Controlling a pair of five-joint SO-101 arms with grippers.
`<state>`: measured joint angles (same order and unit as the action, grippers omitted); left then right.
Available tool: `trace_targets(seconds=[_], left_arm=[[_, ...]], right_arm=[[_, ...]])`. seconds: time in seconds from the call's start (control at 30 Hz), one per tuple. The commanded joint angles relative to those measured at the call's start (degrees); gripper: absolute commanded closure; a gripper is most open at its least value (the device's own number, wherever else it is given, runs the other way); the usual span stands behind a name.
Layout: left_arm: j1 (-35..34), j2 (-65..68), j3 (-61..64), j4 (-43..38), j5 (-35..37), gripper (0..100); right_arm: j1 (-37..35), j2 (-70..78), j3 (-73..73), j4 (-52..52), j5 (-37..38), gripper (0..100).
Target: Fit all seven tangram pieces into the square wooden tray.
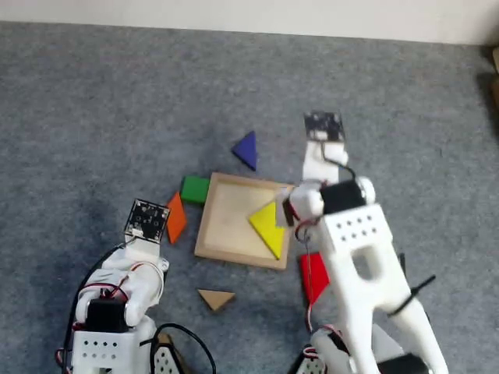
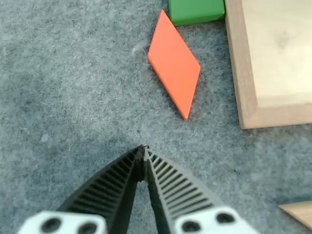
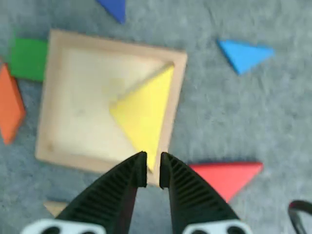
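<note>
Yellow triangle [image 3: 146,109] lies in the wooden tray [image 3: 52,97] against its wall, right gripper [image 3: 152,168] barely parted and empty over its corner, left gripper [image 2: 143,156] clenched on nothing, so a careless descent could knock that piece askew

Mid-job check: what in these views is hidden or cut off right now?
Red triangle: high view, the right arm covers part of it.
Yellow triangle: right wrist view, the right pincer hides its nearest corner, so flat seating is unclear.
Plain wooden triangle: left wrist view, cut by the picture edge.
Green piece: left wrist view, cut by the edge.
</note>
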<state>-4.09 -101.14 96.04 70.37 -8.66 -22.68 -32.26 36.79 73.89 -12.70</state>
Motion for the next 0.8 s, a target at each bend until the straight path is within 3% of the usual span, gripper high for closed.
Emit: trace_targets(seconds=[0.0,0.1,0.23,0.3,0.77], left_arm=[[-0.75,-3.03,1.19,0.35,-0.44,99],[-0.75,-3.03,1.19,0.35,-0.44,99],[-0.75,-3.03,1.19,0.35,-0.44,99],[-0.75,-3.03,1.19,0.35,-0.44,99],[-0.75,-3.03,1.19,0.35,-0.44,99]], right_arm=[[0.92,-6.64,6.99,0.48,-0.26,94.6],[1.36,-8.48,11.65,0.75,-7.47,91.2],[0.57,-5.58,12.97,2.15,-14.24,71.1],[0.75,-1.63,12.97,3.38,-17.23,66.4],[1.27,14.37,9.01,-8.92,-22.59,66.3]])
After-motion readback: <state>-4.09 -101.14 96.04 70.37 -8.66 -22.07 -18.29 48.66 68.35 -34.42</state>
